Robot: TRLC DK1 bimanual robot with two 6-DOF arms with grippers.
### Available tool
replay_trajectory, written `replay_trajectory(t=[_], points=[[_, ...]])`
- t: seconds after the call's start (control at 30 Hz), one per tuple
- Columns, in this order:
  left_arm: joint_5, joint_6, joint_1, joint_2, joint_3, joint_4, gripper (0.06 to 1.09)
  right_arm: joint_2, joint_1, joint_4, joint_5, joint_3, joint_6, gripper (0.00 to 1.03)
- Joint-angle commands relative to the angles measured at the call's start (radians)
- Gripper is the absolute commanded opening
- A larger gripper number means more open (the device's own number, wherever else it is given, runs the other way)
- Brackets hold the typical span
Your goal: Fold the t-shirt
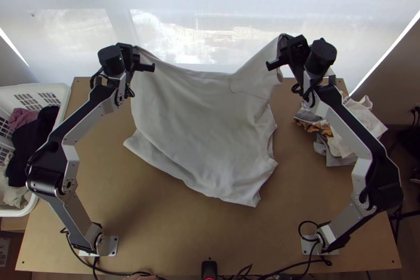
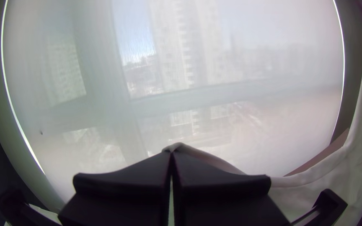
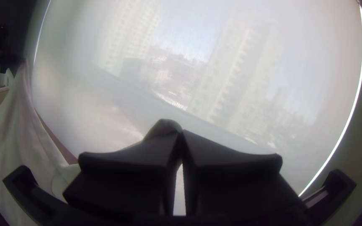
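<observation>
T-shirt, pale grey cloth (image 1: pixel 202 127), far edge raised above light-brown wooden table (image 1: pixel 210 238), pinched in black flat-fingered left gripper (image 2: pixel 171 155) and matching right gripper (image 3: pixel 182 134); risk: shallow hold slipping, dropped corner bunching.

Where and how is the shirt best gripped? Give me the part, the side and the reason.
Probably at both ends of the raised far edge of the shirt, coming from the near side, where the left tool and right tool grip it. That edge dips between them, and the body drapes below mostly spread, so two far-apart grips should suit it.
</observation>
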Motion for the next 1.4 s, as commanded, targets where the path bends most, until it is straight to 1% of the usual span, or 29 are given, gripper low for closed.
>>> replay_trajectory(t=[0.0, 0.13, 0.63, 0.8, 1.0, 1.23, 1.37], points=[[0.000, -0.013, 0.023, 0.139, 0.075, 0.031, 0.09, 0.143, -0.003, 0.005, 0.003, 0.100, -0.013, 0.02], [0.000, -0.024, 0.027, 0.191, 0.102, 0.040, 0.09, 0.202, -0.003, 0.006, 0.008, 0.149, -0.011, 0.02], [0.000, -0.025, 0.033, 0.438, 0.354, 0.040, 0.09, 0.399, -0.023, 0.055, 0.017, 0.288, -0.022, 0.02], [0.000, -0.013, 0.033, 0.536, 0.478, 0.033, 0.09, 0.464, -0.025, 0.055, 0.023, 0.359, -0.022, 0.02], [0.000, -0.009, 0.041, 0.637, 0.653, -0.035, 0.09, 0.525, -0.025, 0.051, 0.038, 0.439, -0.022, 0.02], [-0.001, -0.018, 0.056, 0.639, 0.650, -0.067, 0.09, 0.499, -0.020, 0.051, 0.043, 0.403, -0.008, 0.02], [0.000, -0.018, 0.072, 0.639, 0.648, -0.078, 0.09, 0.456, -0.015, 0.054, 0.043, 0.359, 0.020, 0.02]])
